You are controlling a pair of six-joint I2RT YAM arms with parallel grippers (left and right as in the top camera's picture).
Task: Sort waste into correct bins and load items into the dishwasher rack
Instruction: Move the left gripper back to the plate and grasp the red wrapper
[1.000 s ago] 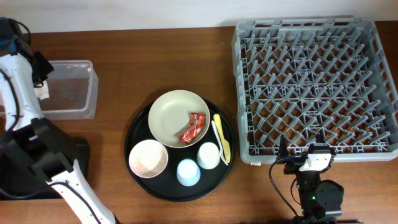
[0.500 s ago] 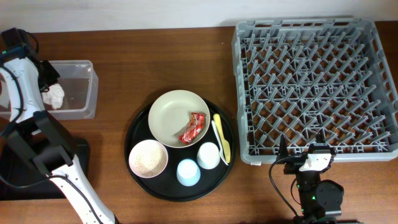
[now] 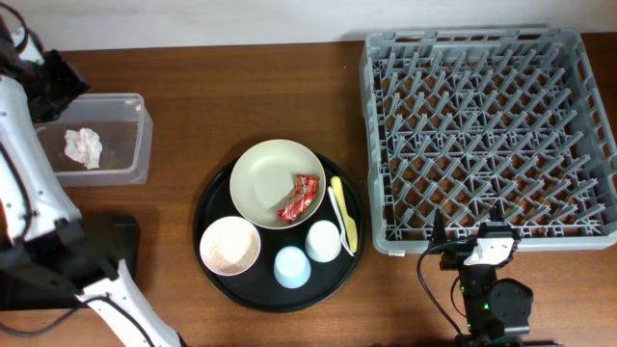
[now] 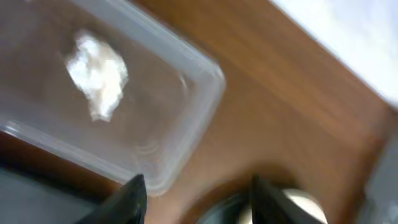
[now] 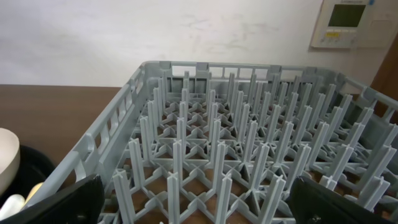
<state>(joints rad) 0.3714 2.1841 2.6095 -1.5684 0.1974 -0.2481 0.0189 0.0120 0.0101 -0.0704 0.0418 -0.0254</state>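
Left gripper (image 4: 198, 200), jaws apart, near clear box (image 4: 165, 109), tissue (image 4: 96, 78) inside

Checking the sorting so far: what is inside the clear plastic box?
A crumpled white tissue lies inside the clear box; all of it is in plain view.

Clear box (image 4: 163, 115) blurred, black tray (image 3: 123, 229) mostly hidden
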